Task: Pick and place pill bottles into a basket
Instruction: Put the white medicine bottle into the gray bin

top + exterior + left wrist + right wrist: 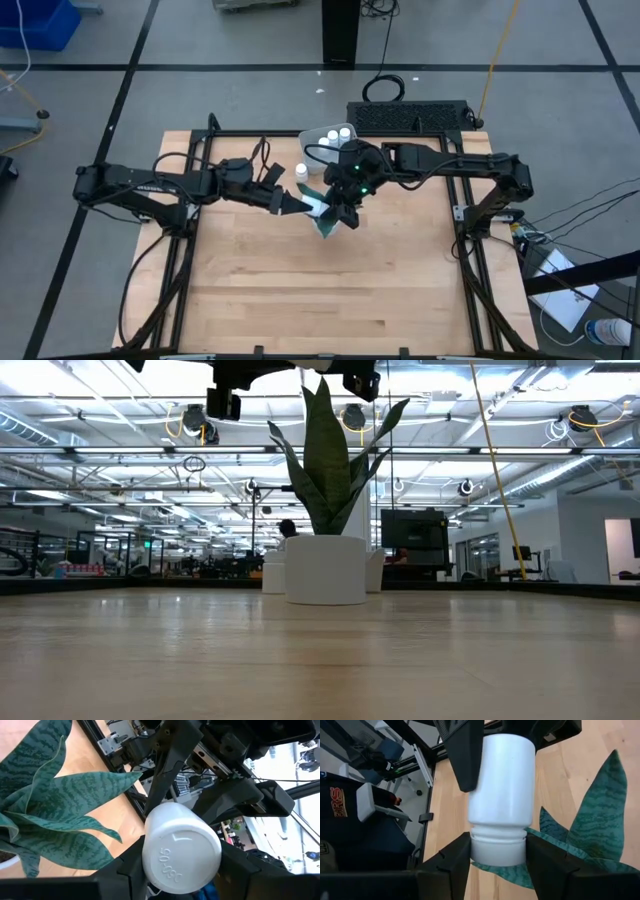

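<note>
Pinched bottle (181, 851) by cap end with right gripper (497, 855), by base with left gripper (182, 867), just above plant (65, 800). Risked a drop into leaves below if either grip loosened early. Read roughly "05-030" on base. Basket (312, 140) just beyond grippers.

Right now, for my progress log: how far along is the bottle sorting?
Done: three bottles show in the basket. In hand: the right end effector grips a fourth bottle by its cap end above the plant, with the left end effector at its other end. Left: that one, plus a loose bottle on the table near the basket.
</note>
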